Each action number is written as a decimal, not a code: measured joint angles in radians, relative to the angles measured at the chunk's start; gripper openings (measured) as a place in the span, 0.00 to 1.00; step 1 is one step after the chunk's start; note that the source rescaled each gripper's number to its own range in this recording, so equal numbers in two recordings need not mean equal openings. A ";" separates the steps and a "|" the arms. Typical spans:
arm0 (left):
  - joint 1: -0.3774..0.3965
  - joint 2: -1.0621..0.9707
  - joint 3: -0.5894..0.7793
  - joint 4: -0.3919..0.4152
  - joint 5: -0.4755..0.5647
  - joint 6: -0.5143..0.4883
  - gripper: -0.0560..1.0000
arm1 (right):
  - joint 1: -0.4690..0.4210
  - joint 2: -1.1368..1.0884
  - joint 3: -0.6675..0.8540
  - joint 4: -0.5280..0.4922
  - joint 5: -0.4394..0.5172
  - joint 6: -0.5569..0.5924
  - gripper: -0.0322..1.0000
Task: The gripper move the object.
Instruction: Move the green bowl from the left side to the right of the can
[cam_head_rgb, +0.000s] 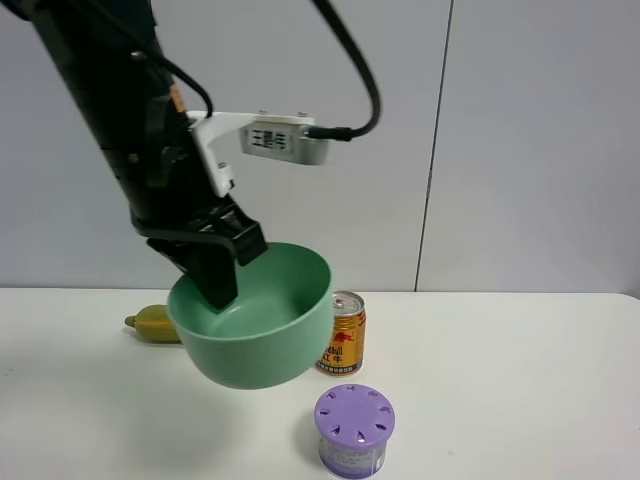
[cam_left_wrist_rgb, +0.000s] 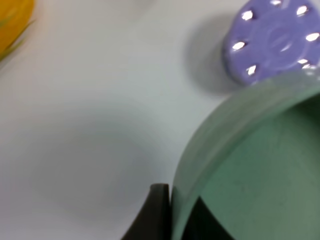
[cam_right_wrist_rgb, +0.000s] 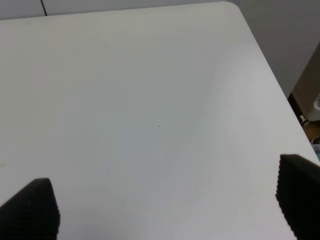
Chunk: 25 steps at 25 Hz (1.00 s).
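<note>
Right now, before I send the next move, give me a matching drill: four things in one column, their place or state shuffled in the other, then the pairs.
1. green bowl
2. gold can
3. purple-lidded container
4. right gripper

A. upright, in front of the can in the high view
B. open above the table
C. tilted, gripped at the rim by the left gripper
D. upright, partly hidden behind the bowl

Pairs: 1-C, 2-D, 3-A, 4-B
</note>
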 joint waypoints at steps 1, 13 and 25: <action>-0.017 0.028 -0.036 0.000 0.009 0.000 0.05 | 0.000 0.000 0.000 0.000 0.000 0.000 1.00; -0.094 0.305 -0.453 0.036 0.086 0.051 0.05 | 0.000 0.000 0.000 0.000 0.000 0.000 1.00; -0.167 0.559 -0.729 -0.007 0.118 0.084 0.05 | 0.000 0.000 0.000 0.000 0.000 0.000 1.00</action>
